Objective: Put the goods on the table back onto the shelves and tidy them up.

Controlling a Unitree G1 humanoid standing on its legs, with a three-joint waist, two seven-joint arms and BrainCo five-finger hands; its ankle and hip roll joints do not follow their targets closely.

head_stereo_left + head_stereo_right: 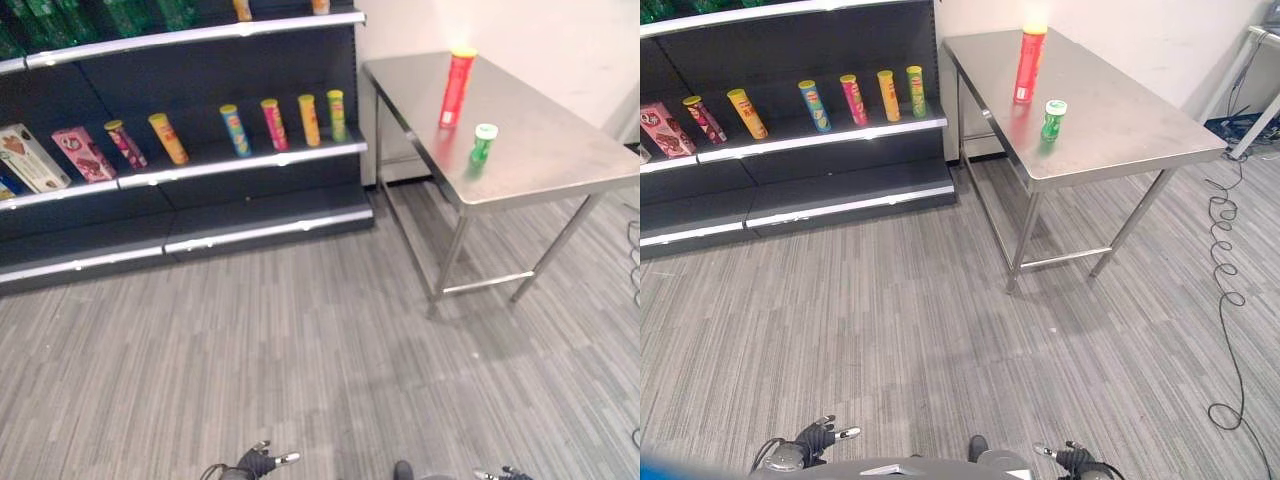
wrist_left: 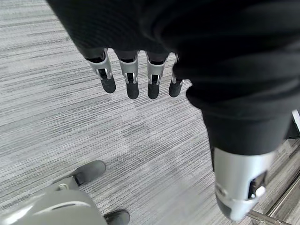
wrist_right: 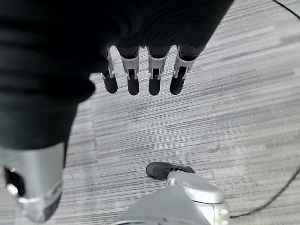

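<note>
Goods wait on the tabletop (image 1: 1120,130), red tube (image 1: 1028,64) and green bottle (image 1: 1053,119), each robot hand empty with fingers relaxed: left (image 2: 136,77), right (image 3: 140,75).

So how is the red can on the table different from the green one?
The red can is tall and slim with a yellow lid; the green can is short with a white lid. The red can stands farther back on the table, the green can nearer the front edge. Both stand upright.
</note>
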